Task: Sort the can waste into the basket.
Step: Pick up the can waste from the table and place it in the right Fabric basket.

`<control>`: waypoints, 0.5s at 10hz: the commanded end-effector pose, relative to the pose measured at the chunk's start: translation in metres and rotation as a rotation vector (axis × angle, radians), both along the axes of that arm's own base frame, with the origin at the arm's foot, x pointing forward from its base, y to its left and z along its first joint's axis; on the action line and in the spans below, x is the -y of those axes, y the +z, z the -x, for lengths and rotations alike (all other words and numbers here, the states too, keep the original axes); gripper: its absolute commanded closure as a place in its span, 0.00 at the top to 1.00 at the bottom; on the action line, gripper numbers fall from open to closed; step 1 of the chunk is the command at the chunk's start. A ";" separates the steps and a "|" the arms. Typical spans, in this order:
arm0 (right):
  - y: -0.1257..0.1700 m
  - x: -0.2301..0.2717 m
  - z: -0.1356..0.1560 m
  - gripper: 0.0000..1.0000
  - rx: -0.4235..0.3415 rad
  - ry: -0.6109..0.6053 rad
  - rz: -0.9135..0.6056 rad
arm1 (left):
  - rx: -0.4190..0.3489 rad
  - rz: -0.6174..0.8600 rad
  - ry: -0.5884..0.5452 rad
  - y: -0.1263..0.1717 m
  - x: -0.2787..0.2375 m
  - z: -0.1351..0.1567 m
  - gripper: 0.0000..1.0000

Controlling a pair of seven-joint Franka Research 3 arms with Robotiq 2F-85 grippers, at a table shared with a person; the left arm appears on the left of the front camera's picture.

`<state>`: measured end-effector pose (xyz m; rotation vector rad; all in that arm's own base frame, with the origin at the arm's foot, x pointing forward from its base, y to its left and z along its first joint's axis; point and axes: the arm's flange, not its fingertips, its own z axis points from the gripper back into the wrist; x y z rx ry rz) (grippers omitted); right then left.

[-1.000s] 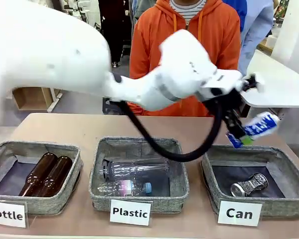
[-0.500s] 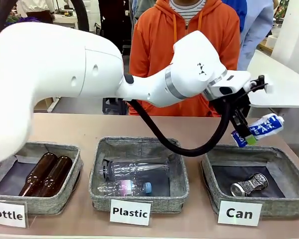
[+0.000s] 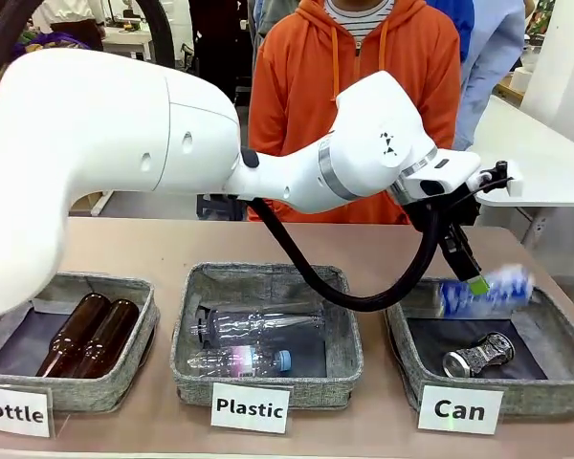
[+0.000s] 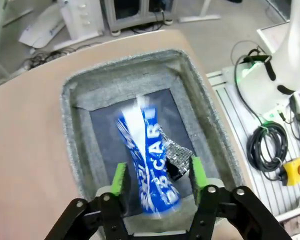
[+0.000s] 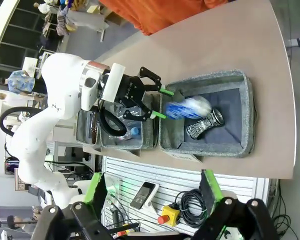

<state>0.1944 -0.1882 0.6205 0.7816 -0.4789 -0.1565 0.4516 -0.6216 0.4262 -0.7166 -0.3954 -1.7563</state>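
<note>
Fingers parted, blue can falling free.

Setting: robotics lab, open-plan room.
Rig: large white robot arm reaching over a tan surface.
Test layout: three grey baskets with printed signs "Bottle", "Plastic", "Can".
Floor gear: coiled cables, yellow emergency-stop box, slotted metal frame.
Background: white tables, shelving, loose equipment on the floor.
</note>
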 end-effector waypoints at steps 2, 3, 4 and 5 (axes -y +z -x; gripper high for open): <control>0.005 -0.002 -0.003 1.00 0.000 -0.011 -0.023 | 0.013 -0.017 -0.020 0.006 -0.003 -0.001 1.00; 0.005 -0.002 -0.003 1.00 0.000 -0.011 -0.023 | 0.003 -0.016 -0.021 0.006 -0.007 -0.001 1.00; 0.005 -0.002 -0.003 1.00 0.000 -0.011 -0.023 | 0.001 -0.002 -0.010 0.012 -0.016 0.000 1.00; 0.005 -0.002 -0.003 1.00 0.000 -0.011 -0.023 | -0.035 -0.010 0.047 0.024 -0.033 0.001 1.00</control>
